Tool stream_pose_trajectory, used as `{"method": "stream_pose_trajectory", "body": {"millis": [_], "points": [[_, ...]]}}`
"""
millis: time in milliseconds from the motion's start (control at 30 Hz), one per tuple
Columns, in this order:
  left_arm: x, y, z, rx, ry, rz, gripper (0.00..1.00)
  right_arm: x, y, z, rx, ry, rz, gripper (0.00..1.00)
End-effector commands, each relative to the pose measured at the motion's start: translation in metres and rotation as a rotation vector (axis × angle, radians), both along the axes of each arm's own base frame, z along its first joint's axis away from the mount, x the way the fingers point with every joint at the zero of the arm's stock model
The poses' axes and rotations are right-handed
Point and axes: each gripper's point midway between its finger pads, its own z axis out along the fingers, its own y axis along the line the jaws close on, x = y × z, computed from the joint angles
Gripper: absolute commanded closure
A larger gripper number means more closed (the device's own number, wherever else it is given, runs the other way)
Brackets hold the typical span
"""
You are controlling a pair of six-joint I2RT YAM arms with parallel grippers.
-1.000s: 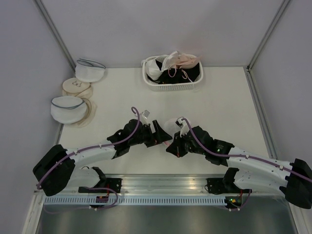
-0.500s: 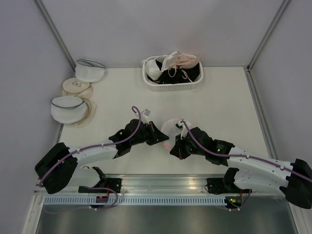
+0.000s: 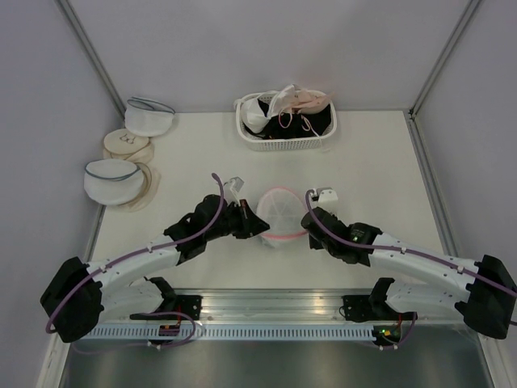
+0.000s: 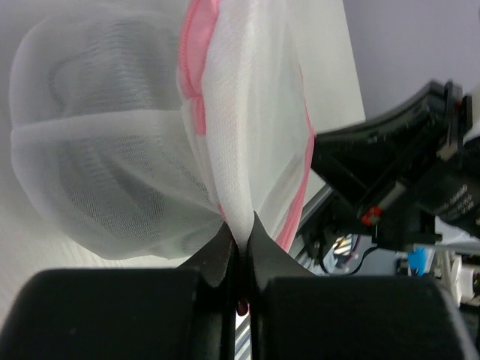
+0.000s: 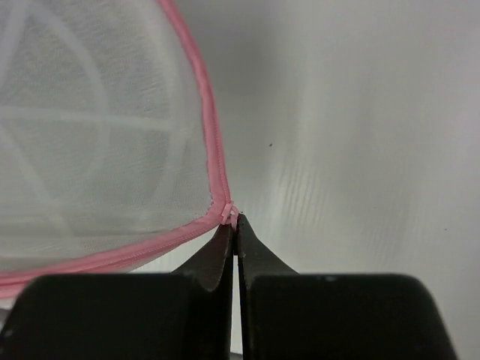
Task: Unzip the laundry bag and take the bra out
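Observation:
The laundry bag (image 3: pixel 281 212), round white mesh with pink zipper trim, sits mid-table between my two arms. My left gripper (image 3: pixel 258 225) is at its left edge. In the left wrist view its jaws (image 4: pixel 240 234) are shut on a fold of the bag's white mesh (image 4: pixel 232 150), beside the pink trim. My right gripper (image 3: pixel 308 224) is at the bag's right rim, and its jaws (image 5: pixel 234 223) are shut on the small pink zipper pull (image 5: pixel 231 214). The bra is hidden; through the mesh I see only grey shade and white ribs.
A white basket (image 3: pixel 284 145) of black, white and pale pink garments stands at the back centre. Two white mesh bags with blue-grey trim (image 3: pixel 149 118) (image 3: pixel 111 179) and beige discs (image 3: pixel 128 146) lie at the left. Grey walls close in the sides and a metal rail (image 3: pixel 266 303) the near edge.
My left gripper has gone from open to shut on the bag's mesh. Both arms have drawn apart, and the bag now shows as a round disc between them.

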Motion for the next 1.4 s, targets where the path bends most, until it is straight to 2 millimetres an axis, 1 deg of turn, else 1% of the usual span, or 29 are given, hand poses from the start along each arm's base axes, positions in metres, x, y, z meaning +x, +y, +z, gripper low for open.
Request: {"method": "stream_pose_trajectory", "body": {"millis": [0,67,167,233,333,367,400,433,467,500,567,600,667,700,733,800,833,900,933,967,1033,1067,1100,1133,1167,1200,1233,1267,1367], "points": [[-0.013,0.0,0.005,0.079,-0.074,-0.155,0.98,0.029,-0.047,0.004,-0.178,-0.105,-0.182,1.0],[-0.021,-0.001,-0.002,0.103,-0.07,-0.219,0.98,0.038,-0.041,0.01,-0.145,-0.115,-0.185,1.0],[-0.022,-0.003,0.0,0.111,-0.1,-0.266,0.98,0.045,-0.024,0.018,-0.075,-0.143,-0.145,1.0],[-0.014,-0.001,0.004,0.122,-0.133,-0.248,0.98,0.043,-0.011,0.018,-0.036,-0.134,-0.069,1.0],[0.001,0.001,0.01,0.133,-0.151,-0.205,0.98,0.034,-0.002,0.013,-0.004,-0.097,0.004,1.0],[0.011,0.001,0.013,0.143,-0.162,-0.165,0.76,0.031,0.001,0.011,0.007,-0.086,0.028,0.99],[0.019,0.002,0.01,0.155,-0.153,-0.142,0.5,0.027,0.005,0.012,0.031,-0.078,0.051,0.99],[0.024,0.002,0.012,0.157,-0.147,-0.118,0.29,0.02,0.011,0.008,0.061,-0.054,0.094,1.0],[0.035,0.003,0.016,0.164,-0.154,-0.062,0.01,0.016,0.015,0.008,0.083,-0.044,0.114,1.0],[0.04,0.003,0.015,0.169,-0.144,-0.037,0.0,0.014,0.018,0.012,0.112,-0.046,0.131,1.0],[0.046,0.004,0.021,0.154,-0.137,0.014,0.0,0.005,0.024,0.01,0.149,-0.024,0.17,1.0],[0.046,0.006,0.029,0.127,-0.13,0.042,0.0,0.003,0.025,0.013,0.168,-0.028,0.182,1.0],[0.042,0.012,0.028,0.105,-0.108,0.072,0.0,-0.008,0.034,0.015,0.217,-0.003,0.248,1.0],[0.037,0.013,0.027,0.075,-0.071,0.088,0.0,-0.013,0.039,0.015,0.25,0.001,0.28,0.99],[0.026,0.016,0.025,0.048,-0.056,0.077,0.0,-0.023,0.049,0.016,0.298,0.029,0.344,1.0],[0.012,0.018,0.02,-0.005,0.005,0.084,0.0,-0.031,0.062,0.024,0.379,0.014,0.415,1.0],[-0.002,0.021,0.017,-0.043,0.016,0.057,0.0,-0.04,0.07,0.028,0.424,0.029,0.462,0.99],[-0.019,0.023,0.016,-0.098,0.064,0.048,0.0,-0.045,0.08,0.039,0.489,0.003,0.512,1.0],[-0.029,0.027,0.004,-0.102,0.092,0.05,0.0,-0.047,0.083,0.042,0.505,0.003,0.533,1.0],[-0.039,0.028,0.021,-0.168,0.059,0.031,0.0,-0.05,0.085,0.042,0.509,0.007,0.548,1.0],[-0.048,0.035,0.025,-0.199,0.065,0.042,0.0,-0.049,0.087,0.044,0.502,0.007,0.552,1.0],[-0.057,0.044,0.036,-0.226,0.049,0.045,0.01,-0.05,0.088,0.04,0.491,0.022,0.548,0.99],[-0.061,0.05,0.04,-0.223,0.044,0.049,0.0,-0.049,0.089,0.04,0.486,0.029,0.547,0.99],[-0.059,0.058,0.059,-0.238,0.003,0.083,0.0,-0.048,0.089,0.039,0.479,0.034,0.544,1.0],[-0.066,0.072,0.063,-0.212,-0.017,0.094,0.0,-0.047,0.088,0.035,0.461,0.043,0.535,1.0],[-0.069,0.079,0.073,-0.217,-0.037,0.104,0.0,-0.045,0.087,0.034,0.447,0.039,0.523,1.0],[-0.072,0.085,0.096,-0.247,-0.069,0.116,0.0,-0.043,0.086,0.033,0.439,0.037,0.515,1.0],[-0.077,0.091,0.104,-0.267,-0.075,0.119,0.0,-0.041,0.085,0.033,0.433,0.03,0.505,1.0],[-0.085,0.096,0.093,-0.227,-0.014,0.117,0.0,-0.034,0.082,0.034,0.417,0.014,0.467,1.0]]}}
